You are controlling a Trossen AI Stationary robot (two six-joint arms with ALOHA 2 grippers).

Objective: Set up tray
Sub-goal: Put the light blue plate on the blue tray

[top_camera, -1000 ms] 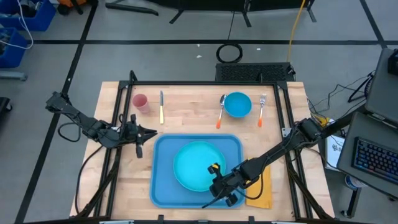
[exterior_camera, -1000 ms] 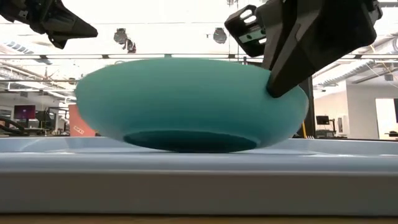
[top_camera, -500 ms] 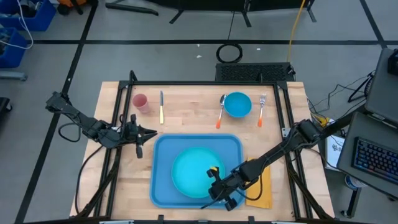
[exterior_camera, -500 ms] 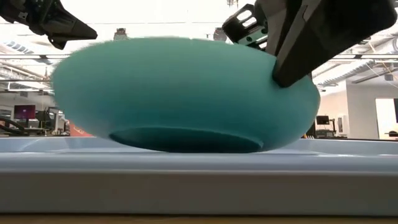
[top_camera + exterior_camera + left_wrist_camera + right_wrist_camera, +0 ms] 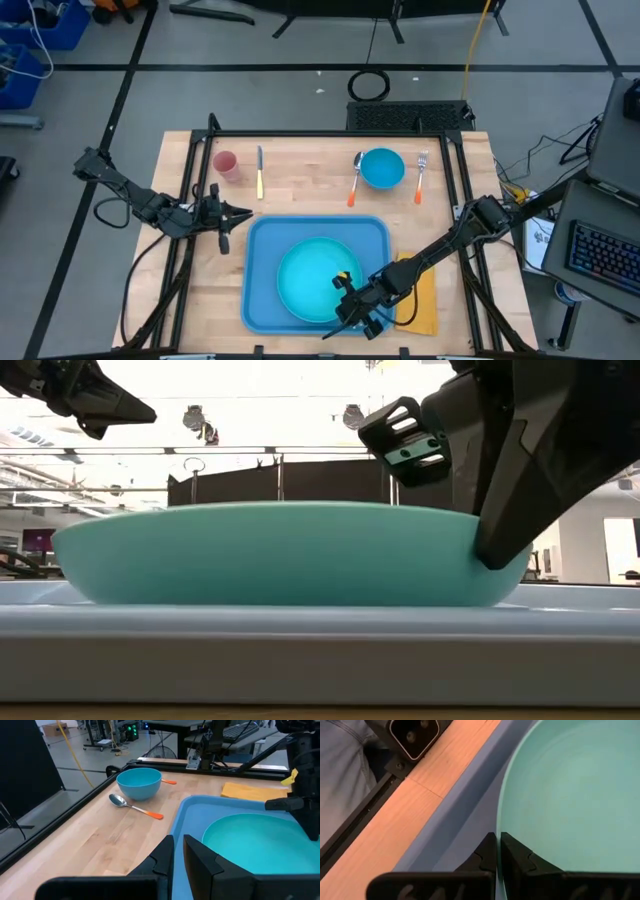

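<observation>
The light-blue tray [image 5: 262, 300] lies at the near middle of the wooden table. The round turquoise plate [image 5: 310, 280] sits level inside it, and in the low view its underside [image 5: 280, 555] is hidden behind the tray's rim [image 5: 300, 650]. My right gripper [image 5: 343, 302] is shut on the plate at the plate's near right side. My left gripper [image 5: 240, 212] hovers above the table just left of the tray's far left corner. Its fingers [image 5: 167, 852] are almost together, with nothing between them. My right gripper pinches the plate's rim [image 5: 499, 827] between its two fingers, one finger over the plate's inside and one outside. The fingers [image 5: 500, 550] slant down from the table's right. The plate lies level and low in the tray.
Along the far side stand a pink cup [image 5: 225, 164], a knife [image 5: 260, 172], an orange-handled spoon [image 5: 355, 178], a blue bowl [image 5: 382, 167] and a fork [image 5: 421, 175]. A yellow-orange napkin [image 5: 420, 305] lies right of the tray, under my right arm.
My right gripper has sunk and shifted a little toward the table's near edge, still shut on the plate. The plate was tilted up with its foot showing above the tray's rim. It has come down and now sits level in the tray.
</observation>
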